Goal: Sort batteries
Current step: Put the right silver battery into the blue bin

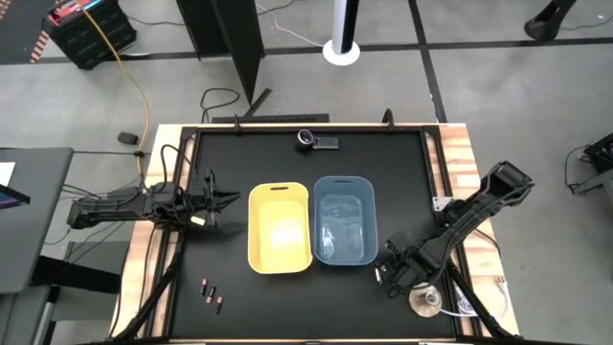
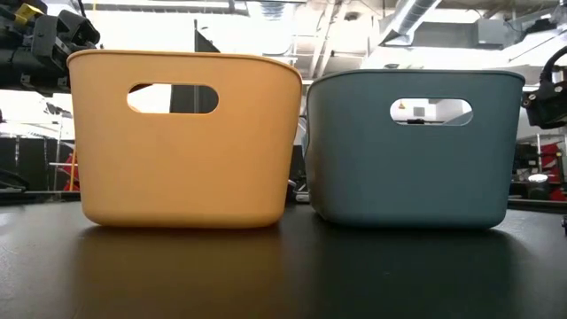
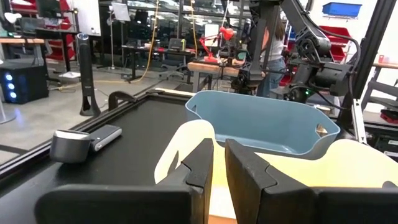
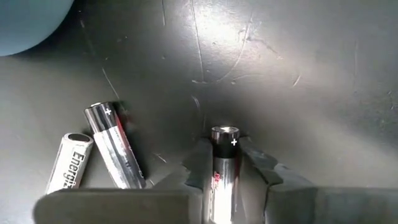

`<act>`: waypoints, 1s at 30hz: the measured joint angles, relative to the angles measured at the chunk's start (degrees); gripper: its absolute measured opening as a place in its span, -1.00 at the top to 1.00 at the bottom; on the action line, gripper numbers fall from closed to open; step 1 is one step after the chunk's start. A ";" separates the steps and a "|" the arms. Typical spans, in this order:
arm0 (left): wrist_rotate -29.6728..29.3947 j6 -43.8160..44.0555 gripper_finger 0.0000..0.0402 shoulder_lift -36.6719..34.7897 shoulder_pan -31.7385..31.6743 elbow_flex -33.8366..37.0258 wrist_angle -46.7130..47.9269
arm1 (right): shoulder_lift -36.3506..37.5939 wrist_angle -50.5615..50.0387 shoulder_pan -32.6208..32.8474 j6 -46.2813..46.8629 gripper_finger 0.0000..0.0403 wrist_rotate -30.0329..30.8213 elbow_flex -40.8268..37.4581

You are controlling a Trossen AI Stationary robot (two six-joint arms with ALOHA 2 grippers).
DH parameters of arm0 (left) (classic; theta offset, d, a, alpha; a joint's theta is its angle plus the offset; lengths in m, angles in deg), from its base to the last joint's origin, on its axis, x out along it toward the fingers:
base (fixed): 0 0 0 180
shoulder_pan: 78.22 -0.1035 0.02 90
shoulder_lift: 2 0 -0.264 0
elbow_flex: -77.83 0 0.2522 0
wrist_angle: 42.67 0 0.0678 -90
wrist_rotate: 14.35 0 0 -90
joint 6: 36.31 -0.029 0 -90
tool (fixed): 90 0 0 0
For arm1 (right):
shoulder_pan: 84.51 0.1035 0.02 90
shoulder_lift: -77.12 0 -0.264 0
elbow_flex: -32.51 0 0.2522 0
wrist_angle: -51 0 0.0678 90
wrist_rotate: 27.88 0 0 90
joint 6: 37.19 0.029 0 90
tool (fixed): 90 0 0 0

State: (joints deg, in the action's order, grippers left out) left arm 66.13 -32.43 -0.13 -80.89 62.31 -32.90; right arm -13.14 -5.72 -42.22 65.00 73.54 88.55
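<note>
My right gripper (image 4: 225, 163) (image 1: 389, 274) hangs low over the table by the blue bin's near right corner and is shut on a silver battery (image 4: 224, 171). Two more batteries lie flat on the table beside it: a silver-and-black one (image 4: 115, 147) and a white one (image 4: 67, 163). Three dark batteries (image 1: 211, 293) lie on the table near its near left corner. My left gripper (image 3: 219, 163) (image 1: 218, 199) waits left of the yellow bin (image 1: 279, 228), its fingers almost together and holding nothing. My right gripper pinches the silver battery between its two fingers, which lie along the battery's sides (image 4: 219, 180). The plus end (image 4: 225, 134) sticks out past the fingertips along the table. The fingers come from above, pointing down. I cannot tell whether the battery is clear of the table.
The yellow bin and the blue bin (image 1: 345, 220) (image 2: 412, 146) stand side by side mid-table. A round silver disc (image 1: 426, 302) lies just right of my right gripper. A small camera device (image 1: 314, 141) (image 3: 78, 144) sits at the far edge. Bare black table lies between the left batteries and the bins.
</note>
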 joint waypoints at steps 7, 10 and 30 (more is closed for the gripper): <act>0.00 0.00 0.80 0.00 0.01 0.00 0.05 | 0.00 -0.13 0.00 0.21 0.73 0.05 0.02; 0.00 0.00 0.80 0.00 0.00 0.00 0.04 | 0.00 -0.15 0.00 0.24 0.74 0.07 0.02; 0.02 0.00 0.80 0.02 0.01 0.00 0.28 | 0.00 -12.10 -0.04 -0.63 0.75 0.44 6.01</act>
State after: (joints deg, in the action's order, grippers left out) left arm 66.16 -32.43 -0.11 -80.88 62.31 -32.61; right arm -13.14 -17.82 -42.27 64.37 73.98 94.57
